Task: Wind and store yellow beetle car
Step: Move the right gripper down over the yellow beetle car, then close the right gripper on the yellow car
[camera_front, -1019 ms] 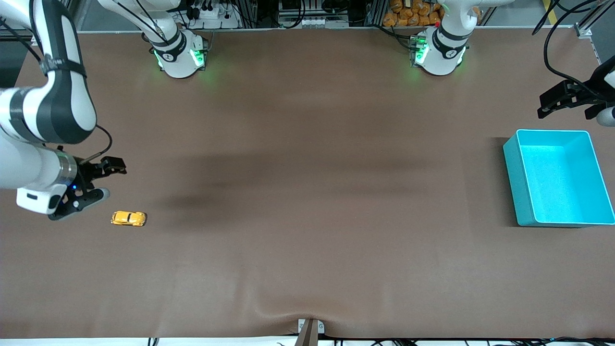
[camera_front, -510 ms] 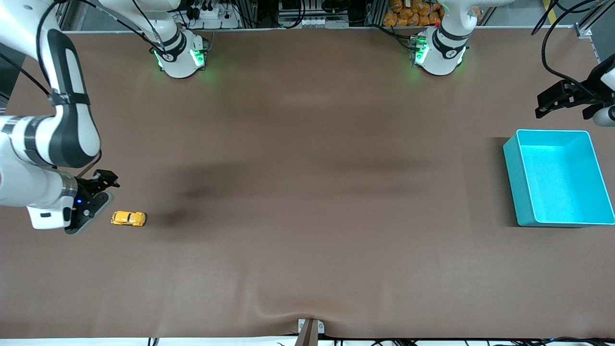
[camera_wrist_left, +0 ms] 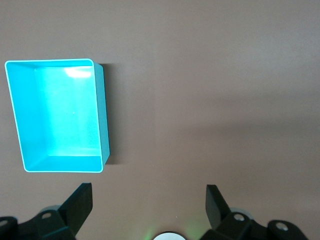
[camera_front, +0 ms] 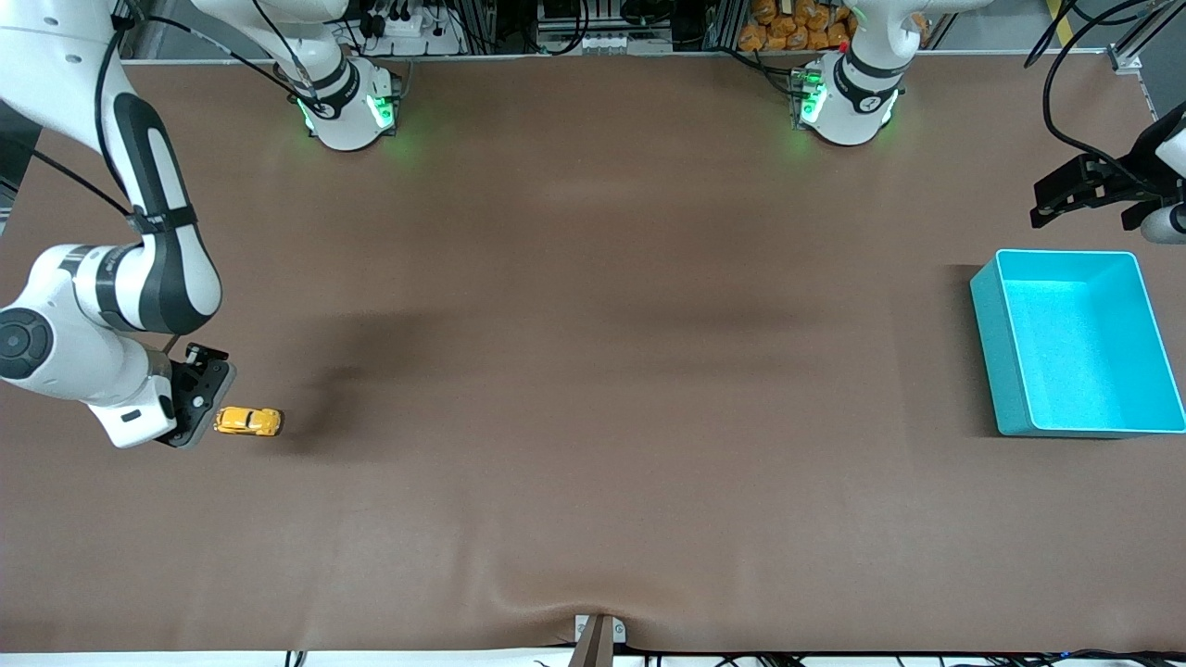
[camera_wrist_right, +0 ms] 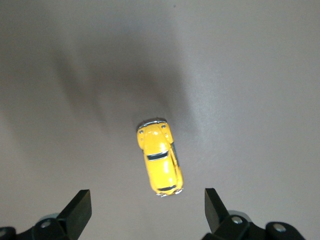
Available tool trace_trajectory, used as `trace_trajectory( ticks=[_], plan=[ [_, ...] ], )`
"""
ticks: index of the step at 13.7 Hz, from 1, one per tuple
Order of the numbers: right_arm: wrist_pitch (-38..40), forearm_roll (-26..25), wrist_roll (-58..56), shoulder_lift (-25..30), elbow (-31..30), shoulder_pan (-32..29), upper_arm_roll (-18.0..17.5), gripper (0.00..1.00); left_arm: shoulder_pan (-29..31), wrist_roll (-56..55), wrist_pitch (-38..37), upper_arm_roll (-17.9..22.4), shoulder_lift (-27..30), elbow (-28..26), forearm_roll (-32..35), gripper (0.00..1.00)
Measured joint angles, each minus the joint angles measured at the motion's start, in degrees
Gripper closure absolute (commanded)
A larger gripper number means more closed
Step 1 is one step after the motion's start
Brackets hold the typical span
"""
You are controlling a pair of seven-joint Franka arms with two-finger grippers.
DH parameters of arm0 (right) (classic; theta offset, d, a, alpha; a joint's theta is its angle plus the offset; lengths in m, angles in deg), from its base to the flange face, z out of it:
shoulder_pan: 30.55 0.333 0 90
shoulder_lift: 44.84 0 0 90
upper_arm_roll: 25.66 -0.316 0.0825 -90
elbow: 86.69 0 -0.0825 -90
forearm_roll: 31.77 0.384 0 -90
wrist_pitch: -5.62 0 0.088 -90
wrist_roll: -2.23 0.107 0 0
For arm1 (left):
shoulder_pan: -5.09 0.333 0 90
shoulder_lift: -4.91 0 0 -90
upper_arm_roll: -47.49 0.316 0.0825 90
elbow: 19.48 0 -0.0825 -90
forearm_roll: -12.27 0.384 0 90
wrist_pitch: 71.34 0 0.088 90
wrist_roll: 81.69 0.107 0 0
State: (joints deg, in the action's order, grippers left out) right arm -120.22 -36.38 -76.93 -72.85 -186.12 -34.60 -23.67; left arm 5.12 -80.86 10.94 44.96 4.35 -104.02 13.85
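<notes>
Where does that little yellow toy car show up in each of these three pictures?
Front view: the yellow beetle car sits on the brown table mat toward the right arm's end, beside the right gripper.
Right wrist view: the car lies between the open fingers.
Left wrist view: not in it; only the turquoise bin.
Shared landmark: the brown mat.

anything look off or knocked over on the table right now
Nothing stands out. The yellow beetle car sits upright on its wheels at the right arm's end of the table, with the open right end effector just above it. The turquoise bin stands upright at the left arm's end, nothing visible inside.
</notes>
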Motion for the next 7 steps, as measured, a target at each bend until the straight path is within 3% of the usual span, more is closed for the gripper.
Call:
trace_trajectory(
  ticks=[3,7],
  plan=[
    [-3.64,0.03,-9.75,-3.75,-0.29,-1.96,0.00,0.00,0.00,0.00,0.00,0.00,0.00,-0.02,0.00,0.00],
    [-5.60,1.06,-13.64,-6.89,-0.27,-3.15,-0.01,0.00,0.00,-0.07,-0.01,-0.01,0.00,-0.05,0.00,0.00]
  ],
)
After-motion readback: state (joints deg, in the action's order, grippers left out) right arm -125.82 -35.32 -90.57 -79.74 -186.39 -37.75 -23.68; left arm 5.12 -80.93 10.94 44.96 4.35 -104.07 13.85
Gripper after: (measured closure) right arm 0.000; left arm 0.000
